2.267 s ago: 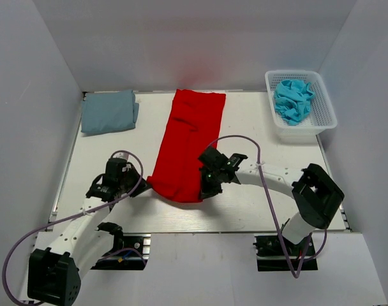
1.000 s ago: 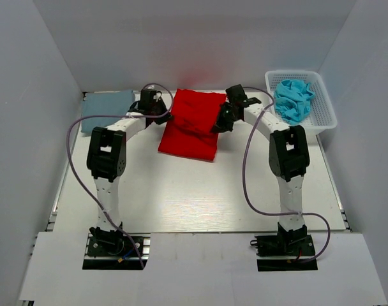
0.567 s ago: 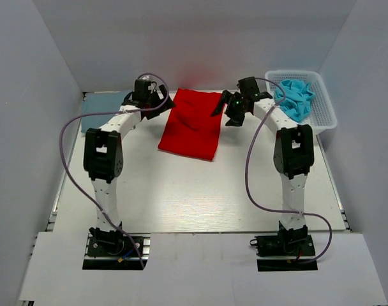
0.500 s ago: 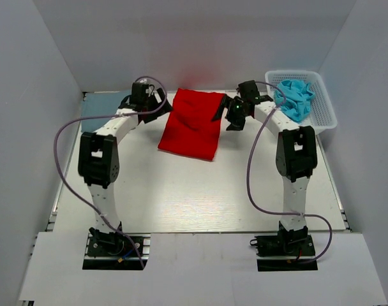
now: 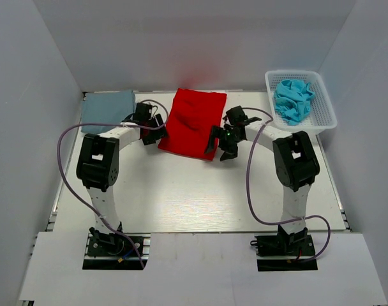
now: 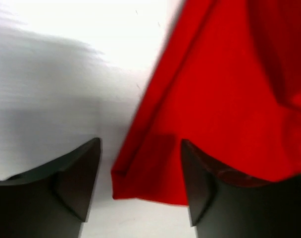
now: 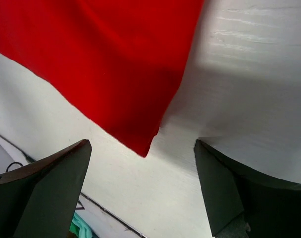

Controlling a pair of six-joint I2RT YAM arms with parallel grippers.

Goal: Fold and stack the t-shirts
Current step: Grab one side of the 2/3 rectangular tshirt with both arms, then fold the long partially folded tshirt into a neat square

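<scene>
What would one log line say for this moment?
red t-shirt: folded | left hand: open, near-left corner | right hand: open, near-right corner | turquoise t-shirt: in basket

The top view looks down from above and behind the arm bases, over the whole surface point(image 5: 181, 191). Each wrist view looks steeply down from close by, past the left claw point(image 6: 140, 173) or right claw point(image 7: 140, 171). All three share the near corners of the red t-shirt point(image 5: 193, 121).

We see the red t-shirt point(image 5: 193, 121) as soft matt cloth, gently creased, and the grey-blue t-shirt point(image 5: 108, 109) and turquoise t-shirt point(image 5: 292, 99) look equally matt cloth — the basket point(image 5: 302, 132) is white plastic mesh. The table point(image 5: 181, 191) shows us a smooth white face with faint grain. The fingers point(image 6: 76, 183) of the left gripper point(image 6: 140, 173) and right gripper point(image 7: 143, 173) are dark, matt and smooth.
</scene>
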